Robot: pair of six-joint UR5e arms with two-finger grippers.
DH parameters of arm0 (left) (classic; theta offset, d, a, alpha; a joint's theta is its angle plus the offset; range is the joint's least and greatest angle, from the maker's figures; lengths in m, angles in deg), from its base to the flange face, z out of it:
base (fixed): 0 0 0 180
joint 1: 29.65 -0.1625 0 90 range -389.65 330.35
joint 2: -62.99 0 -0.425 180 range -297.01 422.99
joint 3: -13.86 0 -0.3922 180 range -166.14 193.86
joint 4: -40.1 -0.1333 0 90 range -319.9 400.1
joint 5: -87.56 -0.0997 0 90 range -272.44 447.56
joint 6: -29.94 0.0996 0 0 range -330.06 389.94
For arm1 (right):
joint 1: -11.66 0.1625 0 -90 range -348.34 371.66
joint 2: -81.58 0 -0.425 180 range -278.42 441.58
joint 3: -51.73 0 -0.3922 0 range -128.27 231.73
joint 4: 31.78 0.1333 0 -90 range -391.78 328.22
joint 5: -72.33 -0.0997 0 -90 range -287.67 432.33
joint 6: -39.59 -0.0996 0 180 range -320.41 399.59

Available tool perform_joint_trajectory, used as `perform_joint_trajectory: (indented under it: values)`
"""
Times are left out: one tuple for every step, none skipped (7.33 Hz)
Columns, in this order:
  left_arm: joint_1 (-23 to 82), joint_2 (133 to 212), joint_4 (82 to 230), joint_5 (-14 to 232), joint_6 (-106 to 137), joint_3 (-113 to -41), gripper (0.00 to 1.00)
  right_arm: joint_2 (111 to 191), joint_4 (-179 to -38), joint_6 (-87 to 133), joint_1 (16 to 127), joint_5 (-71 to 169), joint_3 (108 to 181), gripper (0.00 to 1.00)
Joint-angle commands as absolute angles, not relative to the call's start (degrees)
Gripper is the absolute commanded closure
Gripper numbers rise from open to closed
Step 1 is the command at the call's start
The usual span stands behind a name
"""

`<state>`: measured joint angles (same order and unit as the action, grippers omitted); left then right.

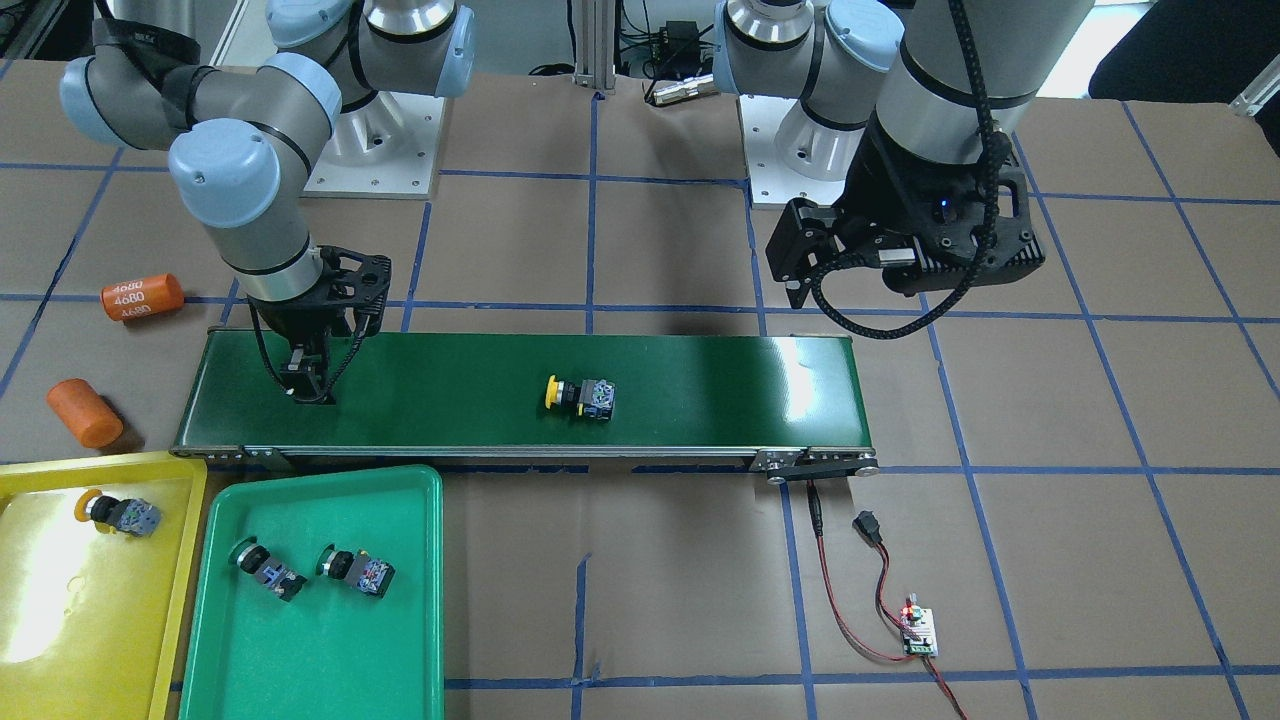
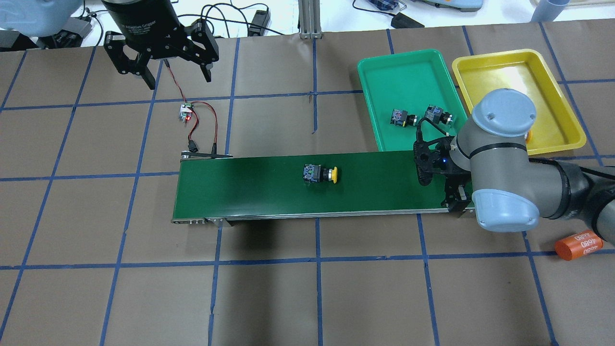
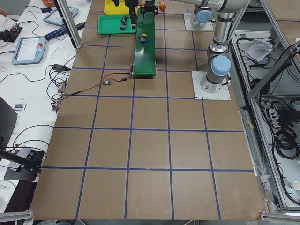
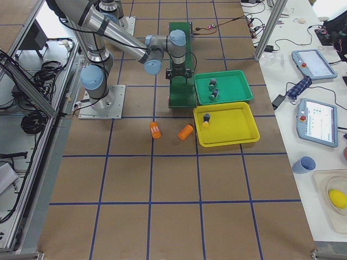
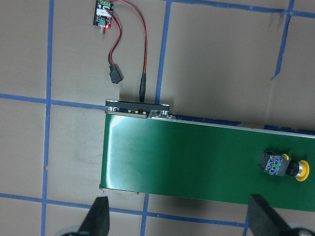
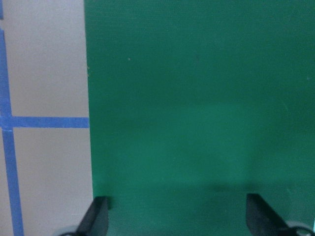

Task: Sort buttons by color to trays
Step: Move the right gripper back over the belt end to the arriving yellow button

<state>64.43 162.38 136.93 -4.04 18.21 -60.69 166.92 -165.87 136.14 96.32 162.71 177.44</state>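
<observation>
surface: brown paper table (image 2: 269,298) with a blue tape grid; a long dark green belt (image 2: 250,187) runs across the middle.
target: yellow button (image 2: 320,174) lies on its side at about mid-length of the belt, nothing touching it.
sorted so far: green button (image 1: 268,570) and second green button (image 1: 358,570) in the green tray (image 1: 300,660); other yellow button (image 1: 118,513) in the yellow tray (image 1: 60,620).
right gripper (image 1: 308,388): fingers spread, nothing between them, low over the belt at the tray end.
left gripper (image 2: 180,79): also spread and empty, high over the table off the belt's other end, on the operators' side.
bearing: the target lies straight down the belt from the right gripper, toward the left arm's end, well apart.
axis: the target's long axis runs along the belt, yellow cap facing the right gripper, grey block away from it.
nearer arm: right, I'd say. It's on the belt line, low, with the trays near. Left is off-line and high.
next move (guess): close the gap along the belt, pinch across the black collar, carry to the yellow tray.
unknown: can't tell if the belt is running, or how the right fingers line up against the target's axis.
</observation>
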Motion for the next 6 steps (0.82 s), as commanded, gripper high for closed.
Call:
perform_joint_trajectory:
  values:
    - [64.5, 162.7, 136.7, -4.1, 18.2, -60.7, 0.0, 166.4, -166.3, 135.9, 96.5, 162.6, 177.2, 0.0]
    - [64.6, 162.0, 137.0, -4.0, 18.8, -60.9, 0.0, 166.2, -166.2, 135.7, 96.6, 162.7, 176.9, 0.0]
    - [64.6, 160.6, 137.0, -3.8, 18.9, -61.7, 0.0, 166.2, -166.4, 135.7, 97.1, 162.7, 176.6, 0.0]
    - [64.4, 159.9, 137.0, -3.8, 20.2, -62.0, 0.0, 165.0, -166.3, 135.5, 98.0, 162.7, 175.6, 0.0]
    - [64.0, 158.4, 141.0, -3.8, 22.6, -62.9, 0.0, 163.9, -166.3, 134.8, 98.8, 162.7, 174.3, 0.0]
    - [63.7, 156.3, 143.9, -4.4, 26.2, -63.5, 0.0, 163.1, -166.4, 133.9, 99.5, 162.7, 173.8, 0.0]
